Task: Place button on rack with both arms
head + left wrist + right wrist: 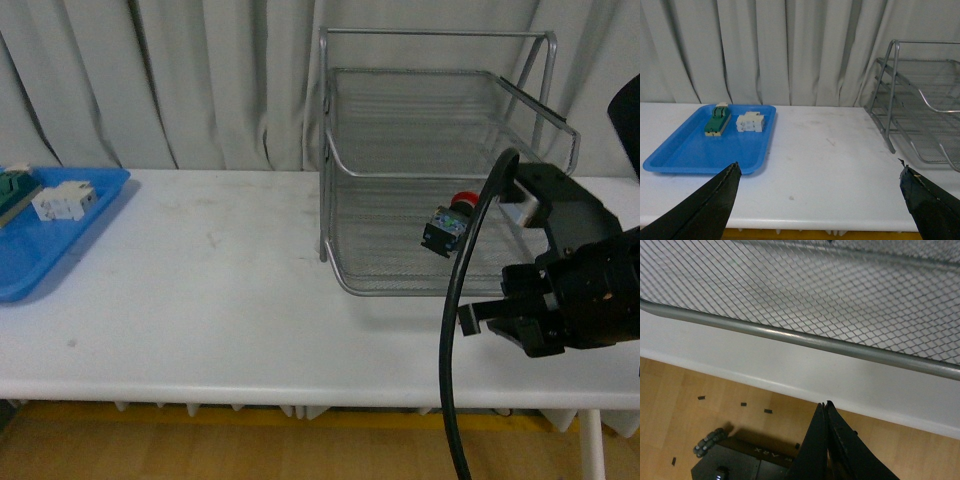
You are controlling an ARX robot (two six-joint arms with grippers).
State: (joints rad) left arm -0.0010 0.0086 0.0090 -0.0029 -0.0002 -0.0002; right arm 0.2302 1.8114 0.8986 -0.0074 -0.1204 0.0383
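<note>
The button (447,226), red cap on a black-and-bluish body, lies tilted on the mesh of the silver rack's (324,150) lowest tier. My right gripper (470,320) is shut and empty, in front of the rack and below the button, near the table's front edge. In the right wrist view its closed fingertips (825,405) hang past the table edge, under the rack's front tube (790,336). My left gripper (819,167) is open and empty, high over the table between the blue tray and the rack (888,100). It does not show in the front view.
A flat blue tray (690,150) at the table's left holds a green terminal block (717,120) and a white component (750,122); it also shows in the front view (40,260). White table (220,300), curtain behind, wooden floor (700,385) below the edge.
</note>
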